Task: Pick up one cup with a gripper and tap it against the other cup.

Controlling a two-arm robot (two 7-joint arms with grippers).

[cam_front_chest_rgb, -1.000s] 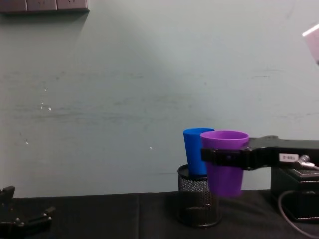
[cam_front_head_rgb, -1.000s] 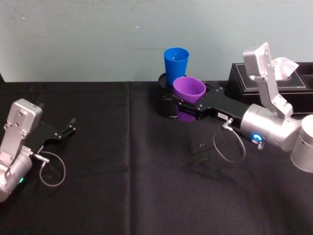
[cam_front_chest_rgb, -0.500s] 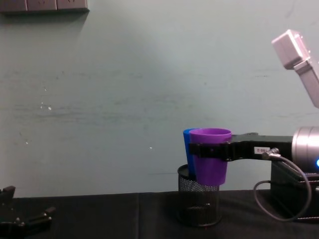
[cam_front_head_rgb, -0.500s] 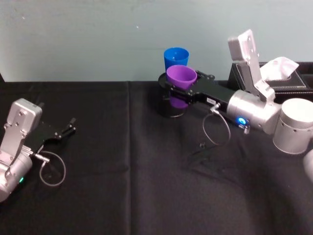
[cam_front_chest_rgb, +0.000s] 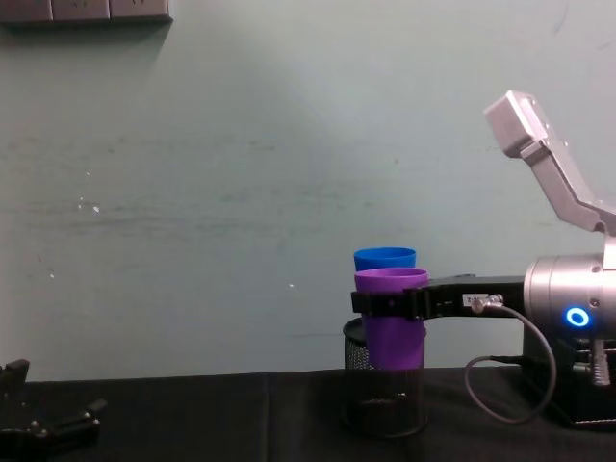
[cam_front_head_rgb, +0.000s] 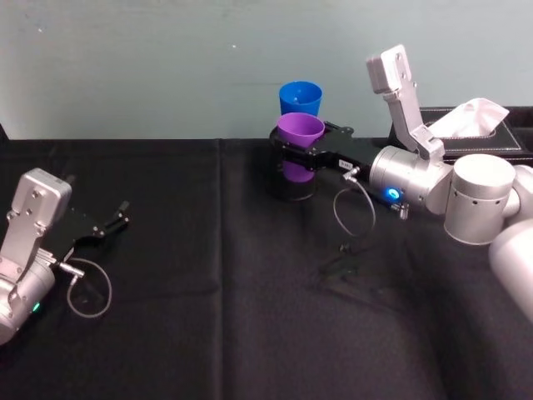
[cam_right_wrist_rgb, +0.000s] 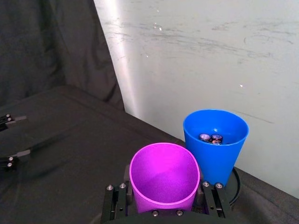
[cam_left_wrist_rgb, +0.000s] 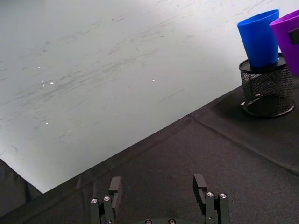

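while the left gripper (cam_front_head_rgb: pixel 112 222) is hanging parked above the black tablecloth (cam_front_head_rgb: pixel 208 317), well off from the work, its thin fingers (cam_left_wrist_rgb: pixel 115 185) spread wide around nothing, the right gripper (cam_front_head_rgb: pixel 296 157) is clamping the purple plastic tapered cup (cam_front_head_rgb: pixel 300 132) just under its rim, fingers pressed to either side, and is holding it upright clear of the cloth. just beyond the pincer's fingertips the tall bright blue plastic cup (cam_front_head_rgb: pixel 301 97) is standing in a black mesh pen holder (cam_front_head_rgb: pixel 293 185), which is sitting lower than the pincer. the purple cup is hanging right beside the blue one; whether they are touching, i cannot tell. small metal-capped cylinders (cam_right_wrist_rgb: pixel 210 137) are lying inside the blue cup.
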